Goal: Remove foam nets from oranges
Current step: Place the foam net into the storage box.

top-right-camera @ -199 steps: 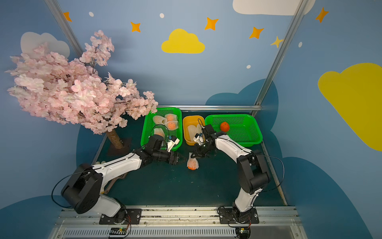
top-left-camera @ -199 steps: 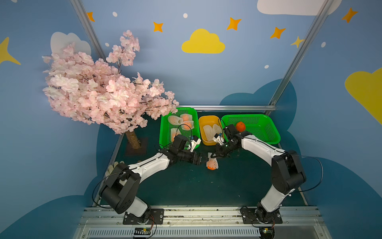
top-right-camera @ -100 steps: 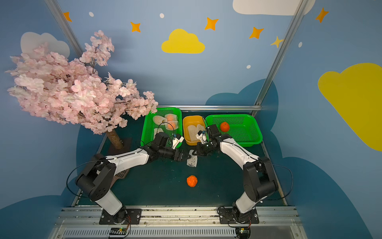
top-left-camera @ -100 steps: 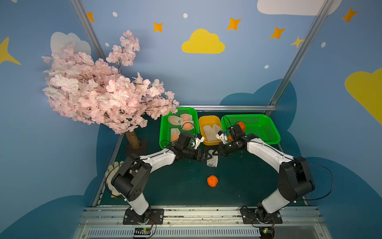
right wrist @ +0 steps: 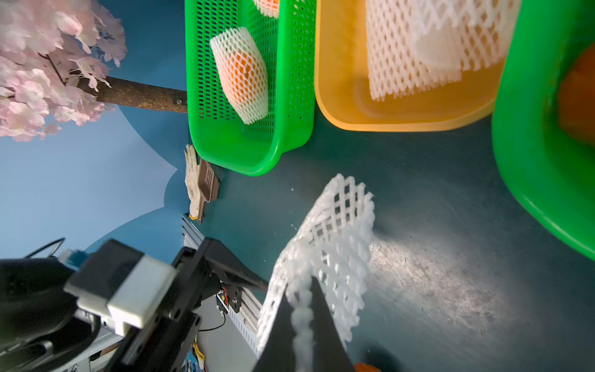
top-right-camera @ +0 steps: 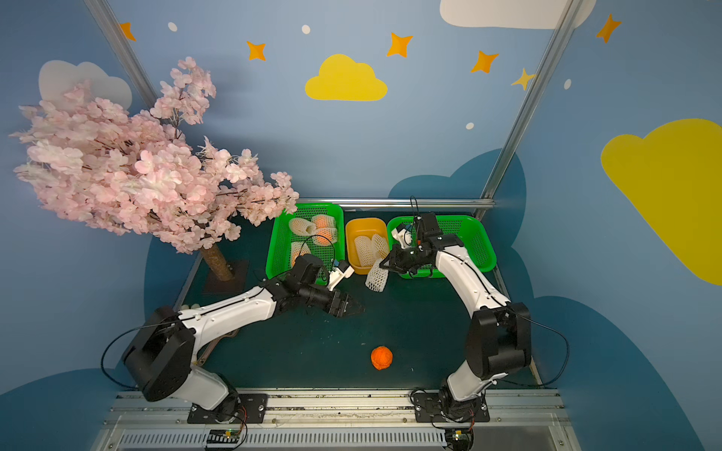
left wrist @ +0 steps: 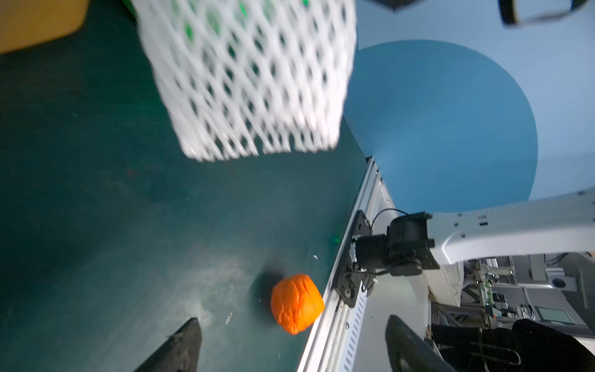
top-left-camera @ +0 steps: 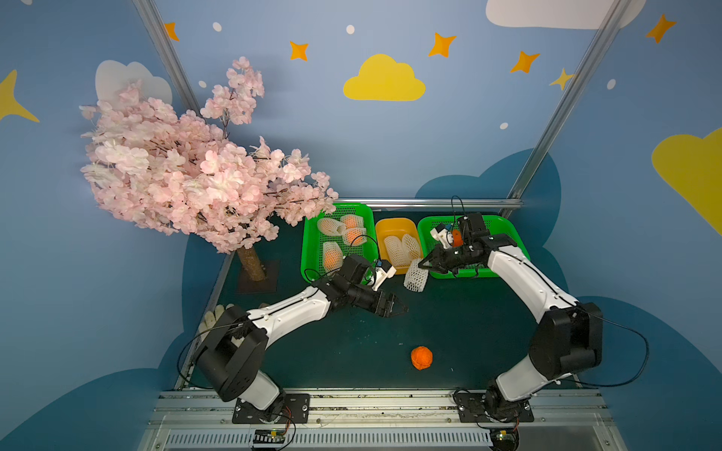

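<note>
1. The right gripper (right wrist: 302,309) is seen clamped on the rim of a white diamond-mesh foam net sleeve (top-left-camera: 415,276). The sleeve hangs limp and empty just in front of the yellow-orange plastic tub (top-left-camera: 394,223). Whether its lower end touches the dark green mat (top-left-camera: 469,332) cannot be told.
2. The rim pinch is judged deliberate: held by one edge, the sleeve dangles open and can be dropped into the tub, where flattened empty nets (top-left-camera: 400,246) are already piled.
3. The left gripper (top-left-camera: 398,309) is held wide open with nothing between its fingers, low over the mat. In the left wrist view it is aimed toward the bare orange.
4. The small round bare orange (top-left-camera: 421,357) lies alone on the mat close to the front rail (left wrist: 335,319), well apart from both grippers. A drop of the sleeve into the tub by the right gripper is judged the likely next step.
5. A second bare orange (right wrist: 576,106) is seen in the right green perforated basket (top-left-camera: 512,234), largely hidden behind the right wrist in both top views.
6. Netted oranges (top-left-camera: 332,255) are left in the left green perforated basket (top-left-camera: 306,242), so the task is judged partly done.
7. Around: a pink blossom tree (top-left-camera: 195,175) overhangs the left basket's far corner, and a white knitted glove (right wrist: 192,180) lies at the mat edge. Nothing is seen blocking the tub. The rail beside the bare orange leaves little room for one finger.
</note>
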`<state>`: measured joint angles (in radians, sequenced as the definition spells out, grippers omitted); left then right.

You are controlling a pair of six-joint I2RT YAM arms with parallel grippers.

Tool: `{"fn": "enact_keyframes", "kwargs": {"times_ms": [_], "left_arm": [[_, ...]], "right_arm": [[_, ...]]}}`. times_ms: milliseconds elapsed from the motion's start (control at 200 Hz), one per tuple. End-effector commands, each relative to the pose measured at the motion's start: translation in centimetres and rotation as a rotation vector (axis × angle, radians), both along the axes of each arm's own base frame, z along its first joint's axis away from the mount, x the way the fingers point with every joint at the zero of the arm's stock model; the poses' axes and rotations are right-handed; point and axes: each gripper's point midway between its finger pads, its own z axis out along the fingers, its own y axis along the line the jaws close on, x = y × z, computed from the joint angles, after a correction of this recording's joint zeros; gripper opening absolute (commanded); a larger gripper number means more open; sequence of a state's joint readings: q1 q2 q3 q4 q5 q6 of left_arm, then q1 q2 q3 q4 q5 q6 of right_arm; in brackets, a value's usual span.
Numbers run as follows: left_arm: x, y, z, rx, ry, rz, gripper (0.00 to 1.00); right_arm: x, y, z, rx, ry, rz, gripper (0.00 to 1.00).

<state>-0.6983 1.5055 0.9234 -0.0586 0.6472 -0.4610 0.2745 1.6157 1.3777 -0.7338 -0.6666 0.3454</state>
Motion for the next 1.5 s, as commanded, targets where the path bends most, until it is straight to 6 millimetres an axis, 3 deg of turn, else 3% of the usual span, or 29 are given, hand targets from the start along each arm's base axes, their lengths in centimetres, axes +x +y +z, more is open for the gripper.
{"fn": "enact_keyframes", "kwargs": {"times_ms": [0,140,350,591,776,1001,1276,1497], "left_arm": [[-0.3,1.4,-1.1,0.026,0.035,0.069,0.89],[-0.6,1.8,-0.2,0.040,-0.017,0.089,0.89],[-1.1,3.5,0.3,0.060,-0.058,0.142,0.89],[-1.4,5.5,2.0,0.076,-0.134,0.207,0.90],[-1.4,7.0,2.7,0.093,-0.165,0.256,0.90],[-1.3,8.6,3.1,0.123,-0.179,0.310,0.90],[-0.7,9.8,3.5,0.139,-0.193,0.347,0.90],[-0.2,10.3,3.5,0.154,-0.194,0.363,0.90]], "right_arm": [[0.8,0.6,0.1,0.009,0.047,0.010,0.13],[4.0,1.5,0.6,0.011,0.050,-0.007,0.16],[8.8,1.8,-1.2,-0.063,0.084,-0.040,0.18],[12.2,3.5,-2.9,-0.108,0.091,-0.015,0.21],[12.9,5.8,-4.4,-0.142,0.103,0.032,0.22],[12.8,7.0,-7.5,-0.227,0.129,0.044,0.25],[13.8,6.7,-10.1,-0.393,0.045,0.033,0.37],[16.0,5.5,-9.1,-0.498,-0.100,-0.005,0.50]]}}
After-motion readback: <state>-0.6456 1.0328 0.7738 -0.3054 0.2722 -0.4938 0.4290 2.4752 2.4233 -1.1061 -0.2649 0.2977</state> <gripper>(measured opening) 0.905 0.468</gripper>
